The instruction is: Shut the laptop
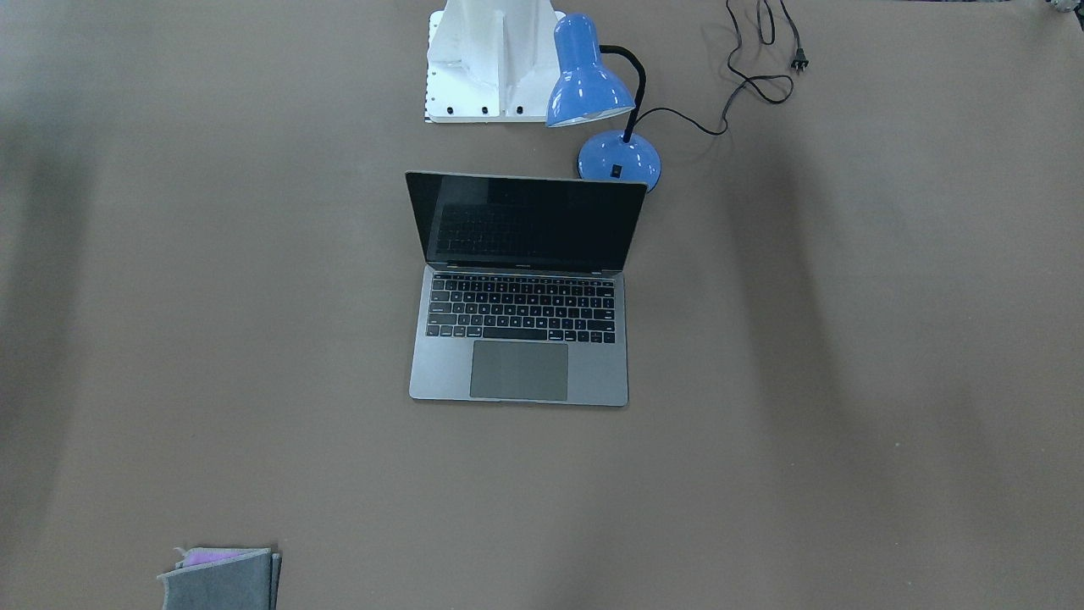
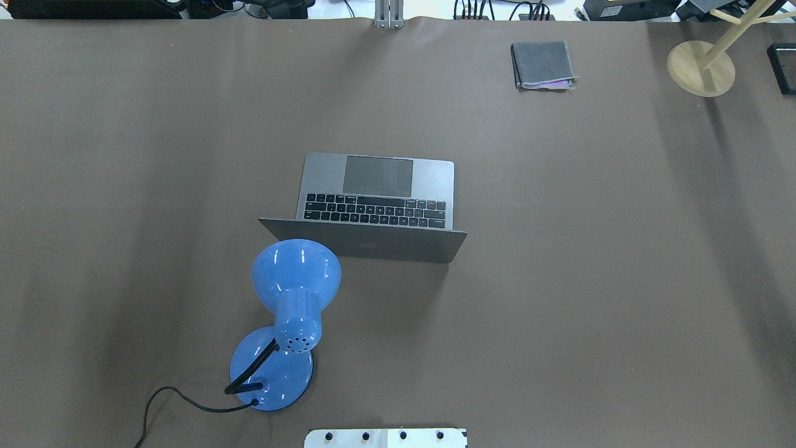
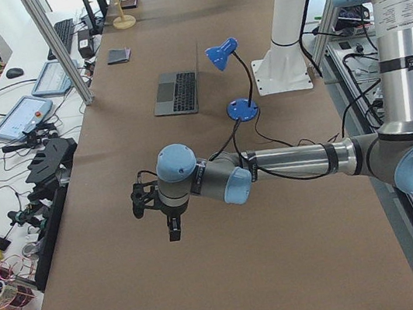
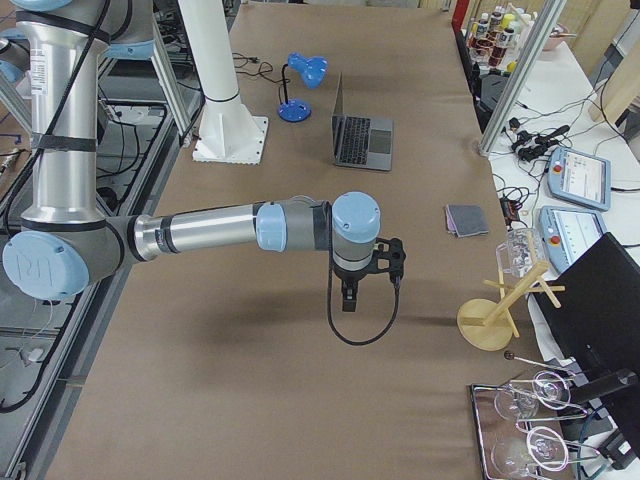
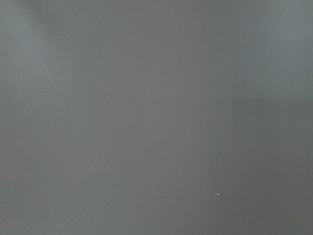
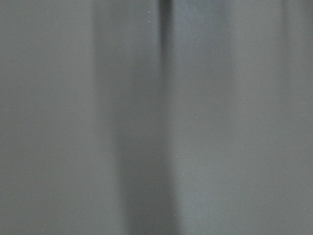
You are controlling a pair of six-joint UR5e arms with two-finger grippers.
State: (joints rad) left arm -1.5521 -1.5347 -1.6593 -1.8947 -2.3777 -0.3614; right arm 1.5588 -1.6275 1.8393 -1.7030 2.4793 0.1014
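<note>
While one laptop (image 1: 520,322) stands open, one lamp (image 1: 586,83)

Counter (image 1: 847,356): plain matte brown throughout. Laptop (image 1: 521,309): space-grey deck and lid, black keys, darker grey trackpad, glossy black screen. Lamp (image 1: 590,80): glossy blue shade and base, black neck, black cord (image 1: 797,58). Pouch (image 2: 542,62): grey felt, purple showing at one edge. Mounting base (image 1: 487,59): white. Left arm (image 3: 294,163) and right arm (image 4: 200,232): silver tubes, light-blue joint caps.
</note>
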